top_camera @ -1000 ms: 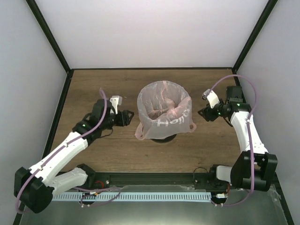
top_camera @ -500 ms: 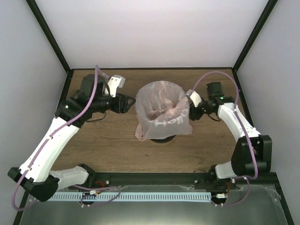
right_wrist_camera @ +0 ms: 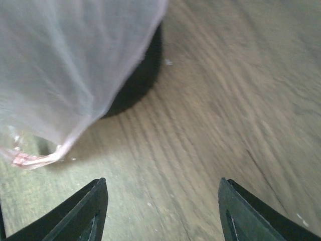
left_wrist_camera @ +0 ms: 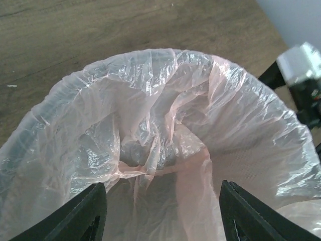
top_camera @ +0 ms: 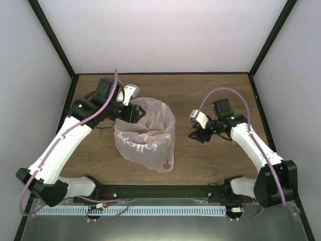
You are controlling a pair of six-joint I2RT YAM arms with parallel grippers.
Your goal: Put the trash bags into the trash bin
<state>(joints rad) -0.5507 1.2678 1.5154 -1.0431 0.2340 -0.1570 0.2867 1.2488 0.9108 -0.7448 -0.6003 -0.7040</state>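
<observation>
The pale-pink trash bag (top_camera: 145,133) stands open-mouthed at the table's left-centre, white lettering on its near side and one loop handle (top_camera: 167,163) hanging at the front. It seems to be draped over the trash bin. The bin is hidden in the top view. Only a dark edge (right_wrist_camera: 143,70) shows under the bag in the right wrist view. My left gripper (top_camera: 137,114) is open at the bag's far-left rim, its jaws both above the bag's mouth (left_wrist_camera: 165,125). My right gripper (top_camera: 196,134) is open and empty over bare wood, to the right of the bag.
The wooden table (top_camera: 220,90) is walled by white panels with black corner posts. A black rail (top_camera: 165,192) runs along the near edge between the arm bases.
The bag has shifted left and nearer and now leans. My left gripper has risen and is now at its rim. My right gripper has come off the bag's right side, nearer and lower.
</observation>
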